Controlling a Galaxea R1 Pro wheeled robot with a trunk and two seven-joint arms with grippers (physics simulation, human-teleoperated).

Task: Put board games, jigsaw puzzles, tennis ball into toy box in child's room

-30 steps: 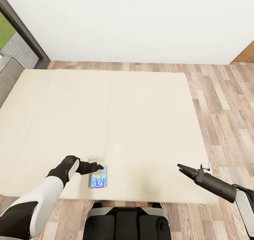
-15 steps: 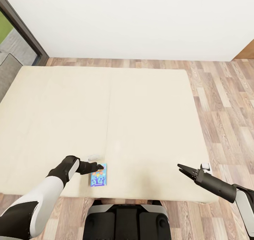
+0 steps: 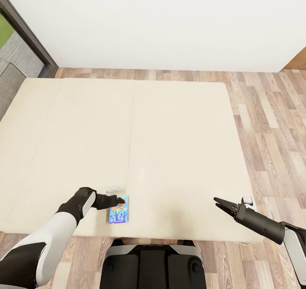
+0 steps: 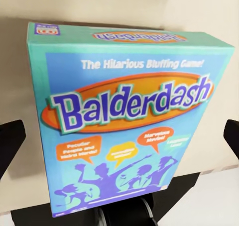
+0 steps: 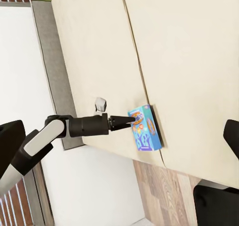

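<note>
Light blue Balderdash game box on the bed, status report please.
Left claw open, over the flat light blue Balderdash game box. Box lying near the beige mattress edge, not gripped. Right claw open, empty.

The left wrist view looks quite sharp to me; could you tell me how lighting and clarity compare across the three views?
Left wrist view: the Balderdash box is crisp and evenly lit, its large print readable. Head view: flat, soft light on the bed, and that box is too small to read. Right wrist view: slightly soft, with the left gripper at the box.
</note>
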